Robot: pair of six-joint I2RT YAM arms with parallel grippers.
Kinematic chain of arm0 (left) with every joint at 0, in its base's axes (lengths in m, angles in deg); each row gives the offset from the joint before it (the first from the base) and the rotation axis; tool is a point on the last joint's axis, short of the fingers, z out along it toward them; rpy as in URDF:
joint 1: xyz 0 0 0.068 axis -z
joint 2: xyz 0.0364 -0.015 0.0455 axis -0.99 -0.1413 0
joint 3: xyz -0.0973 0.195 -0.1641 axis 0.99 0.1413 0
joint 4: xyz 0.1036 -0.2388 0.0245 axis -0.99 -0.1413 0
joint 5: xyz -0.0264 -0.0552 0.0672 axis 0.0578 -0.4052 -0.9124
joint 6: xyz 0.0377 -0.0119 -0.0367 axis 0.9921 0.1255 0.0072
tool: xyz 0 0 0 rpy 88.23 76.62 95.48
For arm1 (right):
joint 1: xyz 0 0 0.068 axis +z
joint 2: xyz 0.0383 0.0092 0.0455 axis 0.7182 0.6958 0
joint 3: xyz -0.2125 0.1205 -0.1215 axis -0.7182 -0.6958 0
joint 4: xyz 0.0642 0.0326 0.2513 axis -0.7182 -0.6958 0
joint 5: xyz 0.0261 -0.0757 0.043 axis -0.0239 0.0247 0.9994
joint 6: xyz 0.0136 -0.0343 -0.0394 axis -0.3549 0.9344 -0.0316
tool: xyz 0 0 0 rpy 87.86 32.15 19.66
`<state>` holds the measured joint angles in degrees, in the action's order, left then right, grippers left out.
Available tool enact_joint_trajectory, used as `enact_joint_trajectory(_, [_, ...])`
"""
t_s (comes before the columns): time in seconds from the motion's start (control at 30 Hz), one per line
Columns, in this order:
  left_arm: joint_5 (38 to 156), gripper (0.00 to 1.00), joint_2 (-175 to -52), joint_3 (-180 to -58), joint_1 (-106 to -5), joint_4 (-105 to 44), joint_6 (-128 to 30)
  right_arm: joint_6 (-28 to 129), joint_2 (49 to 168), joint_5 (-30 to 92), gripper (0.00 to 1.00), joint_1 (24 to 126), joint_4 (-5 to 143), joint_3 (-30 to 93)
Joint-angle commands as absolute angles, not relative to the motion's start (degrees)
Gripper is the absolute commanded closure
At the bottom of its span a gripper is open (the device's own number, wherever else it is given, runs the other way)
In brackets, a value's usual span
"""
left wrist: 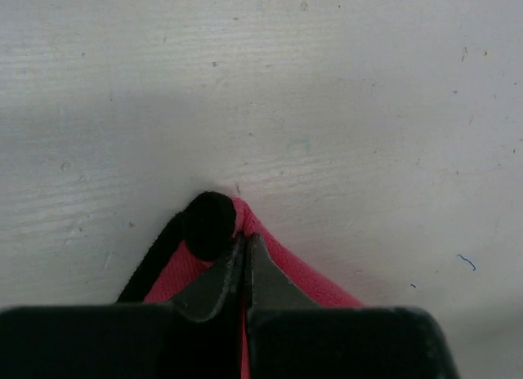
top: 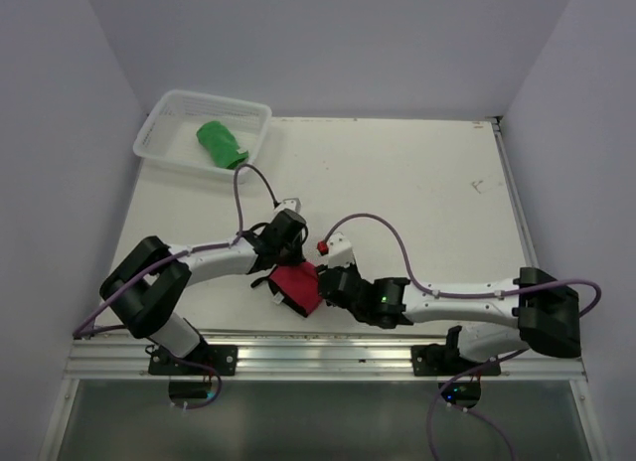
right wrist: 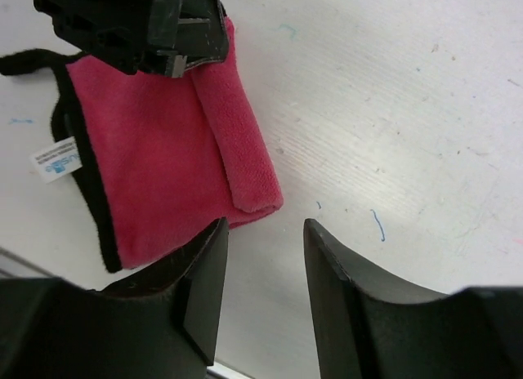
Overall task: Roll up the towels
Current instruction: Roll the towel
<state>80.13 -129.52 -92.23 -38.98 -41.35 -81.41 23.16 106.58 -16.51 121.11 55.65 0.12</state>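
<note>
The red towel [top: 298, 285] is laid flat near the middle of the worktop's [top: 417, 183] near edge, one side folded over. Its edge is clenched by the left jaws. The right jaws are held released just beside it, nothing between them. The green towel [top: 221, 144] is seen rolled in the white basket [top: 164, 133] at the far left corner.

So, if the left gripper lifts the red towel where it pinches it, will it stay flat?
Probably it will hang limp: the red towel is thin soft cloth, already folded over along one edge. It looks light, so the left gripper, shut on its edge, should hold it. Pushed, it would likely bunch up rather than slide.
</note>
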Motion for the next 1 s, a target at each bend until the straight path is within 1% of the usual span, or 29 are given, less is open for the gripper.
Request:
enact_joint_trajectory(0.0, [75.38,1.00,-125.98,-87.60,-39.16,-36.51,-80.51,19.71,100.54,-5.05,0.53,115.55,61.85,-4.77])
enact_joint_trajectory(0.03, [75.11,1.00,-124.92,-86.80,-39.16,-35.36,-80.69,19.09,99.40,-0.93,0.53,113.43,65.87,-6.27])
enact_joint_trajectory(0.07, [74.67,1.00,-123.26,-86.18,-39.16,-34.13,-80.78,18.30,97.73,5.90,0.51,111.32,67.83,-7.68])
enact_joint_trajectory(0.1, [74.41,1.00,-122.37,-84.78,-39.16,-30.98,-80.78,17.07,97.37,9.10,0.50,107.47,69.06,-9.70])
enact_joint_trajectory(0.2, [74.32,1.00,-119.65,-82.76,-39.16,-27.27,-80.78,17.06,97.54,16.30,0.49,102.88,71.97,-10.16])
enact_joint_trajectory(0.47, [74.67,1.00,-116.39,-80.46,-38.99,-22.25,-80.34,13.81,103.07,24.58,0.47,97.94,81.11,-11.65])
enact_joint_trajectory(0.63, [74.76,1.00,-116.30,-80.11,-38.72,-21.81,-80.25,13.90,108.25,25.22,0.48,97.68,83.13,-11.65])
enact_joint_trajectory(0.73, [74.67,1.00,-116.48,-79.94,-38.55,-21.55,-80.34,14.07,109.92,25.74,0.54,97.59,84.36,-11.74])
enact_joint_trajectory(0.77, [74.58,1.00,-116.65,-79.85,-38.55,-21.55,-80.34,13.99,110.19,26.00,0.62,97.59,84.80,-11.74])
enact_joint_trajectory(0.87, [74.67,1.00,-117.18,-79.85,-38.46,-21.37,-80.34,14.25,110.54,26.53,0.81,97.59,85.42,-12.00])
enact_joint_trajectory(0.93, [74.76,1.00,-117.44,-79.76,-38.46,-20.93,-80.34,15.65,110.28,26.54,0.88,97.68,86.21,-12.26])
enact_joint_trajectory(0.97, [74.67,1.00,-117.70,-79.76,-38.46,-21.02,-80.60,16.61,110.20,26.53,0.90,97.59,86.30,-12.44])
